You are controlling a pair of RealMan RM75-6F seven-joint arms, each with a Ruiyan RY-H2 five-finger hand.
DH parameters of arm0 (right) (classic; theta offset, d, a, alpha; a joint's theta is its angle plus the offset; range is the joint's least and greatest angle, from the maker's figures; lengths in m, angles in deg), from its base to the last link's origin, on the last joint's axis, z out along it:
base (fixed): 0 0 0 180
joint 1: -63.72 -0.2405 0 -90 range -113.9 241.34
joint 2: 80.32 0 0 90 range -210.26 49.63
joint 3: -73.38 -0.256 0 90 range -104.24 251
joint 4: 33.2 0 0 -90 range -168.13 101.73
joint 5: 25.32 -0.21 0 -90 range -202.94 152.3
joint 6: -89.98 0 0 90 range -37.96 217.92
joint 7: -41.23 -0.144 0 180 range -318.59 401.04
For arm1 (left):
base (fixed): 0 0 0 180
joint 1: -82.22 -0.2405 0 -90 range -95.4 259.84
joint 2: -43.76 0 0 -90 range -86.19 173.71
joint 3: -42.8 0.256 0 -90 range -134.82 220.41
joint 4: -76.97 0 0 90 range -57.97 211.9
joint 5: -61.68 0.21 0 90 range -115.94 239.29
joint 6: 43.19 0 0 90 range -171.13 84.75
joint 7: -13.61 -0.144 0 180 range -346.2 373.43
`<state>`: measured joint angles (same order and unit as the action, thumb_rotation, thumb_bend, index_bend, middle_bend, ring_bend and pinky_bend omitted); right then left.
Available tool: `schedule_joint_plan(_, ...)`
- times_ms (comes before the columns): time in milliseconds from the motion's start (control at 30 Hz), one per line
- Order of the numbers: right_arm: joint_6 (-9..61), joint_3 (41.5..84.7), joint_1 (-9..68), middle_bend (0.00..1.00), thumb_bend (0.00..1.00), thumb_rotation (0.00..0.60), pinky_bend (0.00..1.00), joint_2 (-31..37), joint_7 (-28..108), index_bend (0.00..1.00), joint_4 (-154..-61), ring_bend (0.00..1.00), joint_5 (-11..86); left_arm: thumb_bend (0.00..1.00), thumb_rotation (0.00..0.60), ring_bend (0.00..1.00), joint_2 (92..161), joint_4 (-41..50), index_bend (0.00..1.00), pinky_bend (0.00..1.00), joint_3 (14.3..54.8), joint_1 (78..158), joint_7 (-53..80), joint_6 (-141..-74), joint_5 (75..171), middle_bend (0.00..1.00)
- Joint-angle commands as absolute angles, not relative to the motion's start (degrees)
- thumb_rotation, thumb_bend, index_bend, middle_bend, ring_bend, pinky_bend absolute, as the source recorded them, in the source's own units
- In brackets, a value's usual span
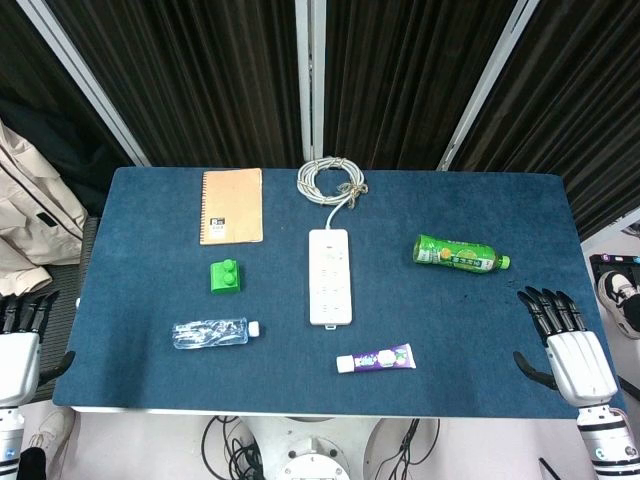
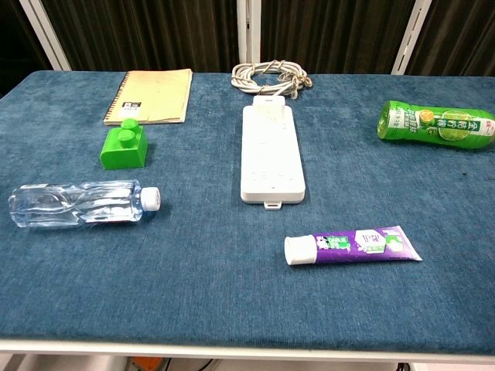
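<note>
My left hand [image 1: 20,345] hovers off the table's left edge, fingers apart, holding nothing; the clear water bottle [image 1: 212,332] [image 2: 81,204] lies nearest it. My right hand [image 1: 567,345] sits over the table's right front corner, fingers spread and empty, below the green drink bottle [image 1: 458,254] [image 2: 437,125]. A purple toothpaste tube [image 1: 377,358] [image 2: 354,247] lies near the front edge. A white power strip [image 1: 330,276] [image 2: 271,153] runs down the middle with its coiled cord [image 1: 332,180] [image 2: 271,76] at the back. The chest view shows neither hand.
A tan notebook [image 1: 232,205] [image 2: 151,96] lies at the back left, a green block [image 1: 225,276] [image 2: 124,147] in front of it. The blue table [image 1: 140,250] [image 2: 193,294] has dark curtains behind. A beige garment [image 1: 30,215] hangs left; a shoe [image 1: 622,295] sits right.
</note>
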<state>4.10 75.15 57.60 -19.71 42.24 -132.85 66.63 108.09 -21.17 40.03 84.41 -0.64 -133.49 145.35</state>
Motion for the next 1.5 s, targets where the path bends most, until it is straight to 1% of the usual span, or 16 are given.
schedule_joint_plan(33, 4.07, 75.14, 57.83, 0.07, 0.21, 0.6, 0.0, -19.79, 42.46, 0.0, -132.92, 0.0, 66.8, 0.19, 0.6, 0.05, 108.64, -20.8, 0.11, 0.04, 40.12, 84.16, -0.37, -133.79, 145.49, 0.14)
schedule_joint_plan(300, 6.65, 75.07, 56.6, 0.07, 0.21, 0.6, 0.0, -19.82, 43.75, 0.0, -133.25, 0.0, 67.84, 0.19, 0.6, 0.05, 108.82, -20.48, 0.11, 0.04, 40.06, 84.62, -0.34, -133.37, 146.6, 0.14)
schedule_joint_plan(400, 10.23, 74.65, 54.17, 0.08, 0.21, 0.6, 0.0, -19.38, 44.03, 0.0, -133.22, 0.0, 68.49, 0.19, 0.6, 0.05, 108.25, -20.95, 0.11, 0.04, 39.39, 85.63, 0.34, -132.81, 147.41, 0.14)
schedule_joint_plan(500, 16.97, 73.55, 49.58, 0.08, 0.23, 0.6, 0.0, -18.45, 44.07, 0.0, -133.33, 0.0, 68.37, 0.19, 0.6, 0.05, 107.26, -21.42, 0.11, 0.04, 38.08, 88.36, 1.23, -130.49, 148.8, 0.14)
schedule_joint_plan(567, 22.33, 72.29, 45.52, 0.08, 0.26, 0.6, 0.0, -17.0, 43.72, 0.0, -133.22, 0.0, 68.16, 0.19, 0.6, 0.05, 106.52, -21.77, 0.11, 0.04, 36.92, 91.35, 1.79, -127.39, 149.72, 0.14)
schedule_joint_plan(667, 30.27, 70.05, 39.31, 0.07, 0.3, 0.6, 0.0, -13.74, 42.84, 0.0, -132.12, 0.0, 66.91, 0.19, 0.6, 0.05, 105.71, -22.31, 0.11, 0.04, 34.88, 96.8, 3.78, -120.84, 149.79, 0.14)
schedule_joint_plan(767, 37.88, 67.9, 33.51, 0.06, 0.31, 0.6, 0.0, -10.07, 42.82, 0.0, -130.79, 0.0, 64.41, 0.19, 0.6, 0.05, 105.9, -21.61, 0.12, 0.05, 32.25, 103.23, 5.94, -113.37, 148.86, 0.14)
schedule_joint_plan(867, 43.97, 65.72, 28.22, 0.06, 0.32, 0.6, 0.0, -5.81, 42.5, 0.0, -128.78, 0.0, 61.59, 0.19, 0.6, 0.05, 107.82, -19.41, 0.12, 0.05, 29.31, 110.82, 7.51, -105.21, 147.37, 0.14)
schedule_joint_plan(900, 45.0, 65.38, 27.35, 0.06, 0.32, 0.6, 0.0, -5.08, 42.36, 0.0, -128.31, 0.0, 61.0, 0.19, 0.6, 0.05, 108.37, -18.76, 0.13, 0.06, 28.82, 112.28, 7.8, -103.65, 147.03, 0.14)
schedule_joint_plan(1000, 49.59, 64.16, 23.39, 0.06, 0.33, 0.6, 0.0, -1.48, 42.46, 0.0, -125.63, 0.0, 58.03, 0.19, 0.6, 0.05, 112.39, -13.69, 0.15, 0.09, 26.4, 120.32, 9.47, -95.0, 144.5, 0.15)
schedule_joint_plan(1100, 52.23, 63.84, 21.07, 0.07, 0.33, 0.6, 0.0, 1.07, 42.74, 0.0, -123.58, 0.0, 55.59, 0.19, 0.6, 0.05, 116.95, -7.51, 0.17, 0.1, 24.84, 127.22, 11.0, -87.79, 141.97, 0.16)
schedule_joint_plan(1200, 53.44, 63.84, 19.81, 0.08, 0.33, 0.6, 0.0, 3.1, 42.46, 0.0, -121.81, 0.0, 53.49, 0.19, 0.6, 0.05, 121.95, -0.66, 0.17, 0.11, 23.95, 133.23, 13.01, -82.4, 140.51, 0.16)
schedule_joint_plan(1333, 54.06, 64.2, 18.75, 0.08, 0.33, 0.6, 0.0, 5.11, 41.96, 0.0, -119.91, 0.0, 52.08, 0.19, 0.6, 0.05, 127.9, 7.92, 0.18, 0.12, 23.65, 139.78, 15.51, -77.54, 140.22, 0.16)
schedule_joint_plan(1500, 53.64, 64.81, 18.15, 0.09, 0.33, 0.6, 0.0, 6.35, 41.18, 0.0, -118.45, 0.0, 51.67, 0.19, 0.6, 0.07, 133.99, 16.74, 0.21, 0.14, 24.12, 145.76, 19.37, -73.89, 140.69, 0.18)
